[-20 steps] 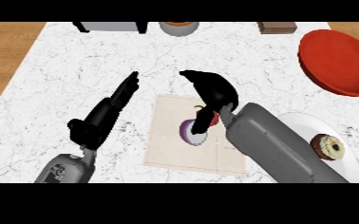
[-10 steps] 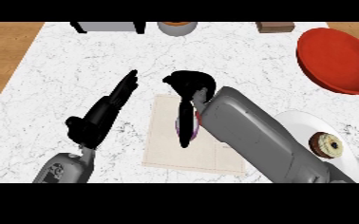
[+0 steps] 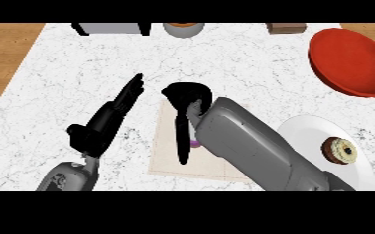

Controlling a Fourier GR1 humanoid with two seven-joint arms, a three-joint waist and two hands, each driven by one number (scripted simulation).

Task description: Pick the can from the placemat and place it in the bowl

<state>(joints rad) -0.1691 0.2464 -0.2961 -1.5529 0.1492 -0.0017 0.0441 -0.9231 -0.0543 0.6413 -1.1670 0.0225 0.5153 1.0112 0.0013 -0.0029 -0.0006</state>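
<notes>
- Marble worktop (image 3: 242, 59), red bowl (image 3: 344, 62) waiting at two o'clock.
- Placemat (image 3: 164, 151) at centre, the can (image 3: 195, 142) a purple sliver under the forearm.
- Right hand (image 3: 187, 95) over it; fingers' spread indiscernible.
- Left hand (image 3: 110, 116) rests at nine o'clock, fingers straight.

The white marble counter (image 3: 242, 59) carries a beige placemat (image 3: 164, 153), a red bowl (image 3: 344, 62), and a white plate (image 3: 311, 134). Several partly cropped items sit along its far edge.
</notes>
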